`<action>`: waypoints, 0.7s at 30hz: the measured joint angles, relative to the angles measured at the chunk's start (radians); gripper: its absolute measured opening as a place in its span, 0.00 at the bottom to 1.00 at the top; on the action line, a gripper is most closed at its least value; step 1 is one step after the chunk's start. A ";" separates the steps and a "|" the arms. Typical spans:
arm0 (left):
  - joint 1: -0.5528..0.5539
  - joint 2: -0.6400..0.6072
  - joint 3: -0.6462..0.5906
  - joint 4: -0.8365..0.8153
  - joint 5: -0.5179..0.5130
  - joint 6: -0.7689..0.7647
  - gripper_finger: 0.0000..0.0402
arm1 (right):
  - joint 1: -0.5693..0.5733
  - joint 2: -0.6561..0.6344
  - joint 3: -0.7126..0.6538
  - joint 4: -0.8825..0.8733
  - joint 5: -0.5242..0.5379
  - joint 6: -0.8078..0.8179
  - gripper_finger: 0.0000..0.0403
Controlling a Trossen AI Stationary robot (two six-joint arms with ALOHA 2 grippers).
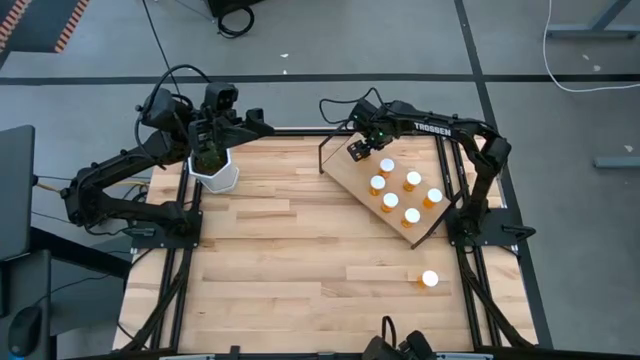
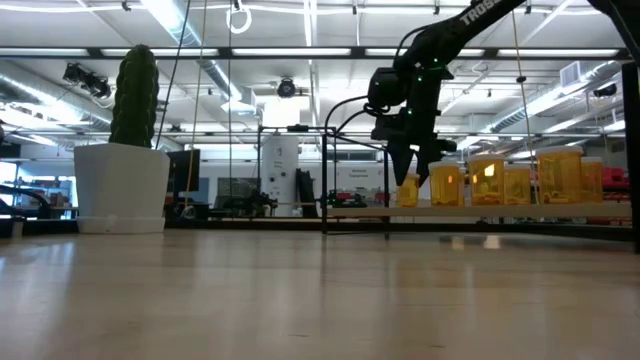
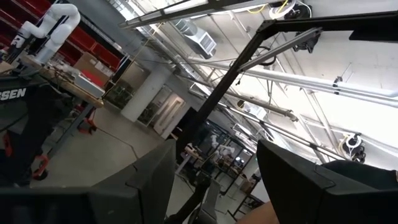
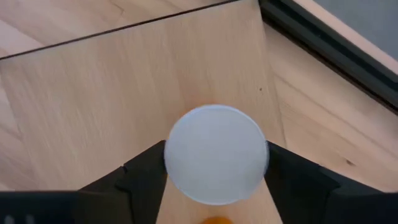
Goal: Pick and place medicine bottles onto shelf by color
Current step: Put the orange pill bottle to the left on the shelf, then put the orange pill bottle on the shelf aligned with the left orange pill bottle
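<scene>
The light-wood slatted table (image 1: 300,260) carries three things directly. A white plant pot (image 1: 215,175) with a cactus stands near its far left corner. The shelf (image 1: 352,187), a tilted board on a black wire frame, stands near the far right corner; six medicine bottles (image 1: 390,201) with white caps stand on it. One single bottle (image 1: 430,279) stands near the right edge of the table, toward the near side.

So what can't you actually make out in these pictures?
- Bottle under the right claw: right wrist view shows only its white cap; body hidden beneath.
- Left claw: outside the low view.
- Bottle labels: too small everywhere.
- Lone bottle: outside the low view.
</scene>
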 joint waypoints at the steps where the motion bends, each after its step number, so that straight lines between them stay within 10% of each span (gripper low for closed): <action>1: 0.000 0.000 0.000 -0.002 0.000 0.000 0.58 | 0.000 0.001 -0.001 -0.003 -0.001 -0.001 0.63; 21: 0.000 0.000 0.000 -0.006 0.002 0.032 0.58 | 0.025 0.001 0.271 -0.337 0.015 -0.031 0.80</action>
